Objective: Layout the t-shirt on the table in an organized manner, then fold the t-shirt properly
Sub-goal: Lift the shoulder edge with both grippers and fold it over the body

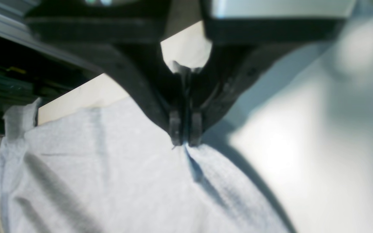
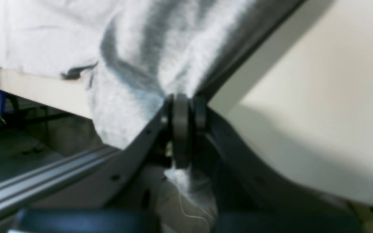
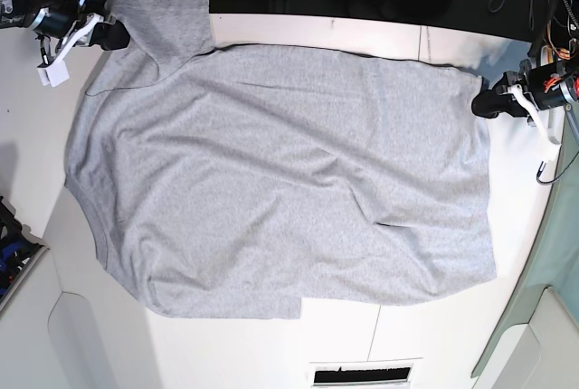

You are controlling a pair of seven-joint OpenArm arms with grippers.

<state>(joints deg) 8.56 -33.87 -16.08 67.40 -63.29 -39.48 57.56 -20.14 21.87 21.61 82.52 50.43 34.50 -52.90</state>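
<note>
**T-shirt spread wide, pinched at two far corners**

The t-shirt (image 3: 280,181) lies spread across the table (image 3: 271,344), plain grey side up, with shallow creases running through its middle. Only the base view shows the whole garment: one sleeve (image 3: 172,23) is folded up at the far edge, and the collar side faces that view's left.

The left gripper (image 1: 186,142) has its jaws pressed together on a small peak of fabric; its wrist view shows the cloth drawn up into the tips and casting a dark shadow on the tabletop. In the base view this gripper sits at the shirt's right-hand edge.

The right gripper (image 2: 183,100) likewise pinches the shirt (a bunch of cloth pokes out behind the closed jaws). Its wrist view shows something the overhead one does not: part of the fabric droops over the table's edge, with a grey rail (image 2: 44,181) below.

A teal-green cloth (image 3: 552,262) lies beside the table at the base view's right, and pale rounded panels (image 3: 63,335) flank the near side. A dark vent slot (image 3: 362,374) sits at the near edge.
</note>
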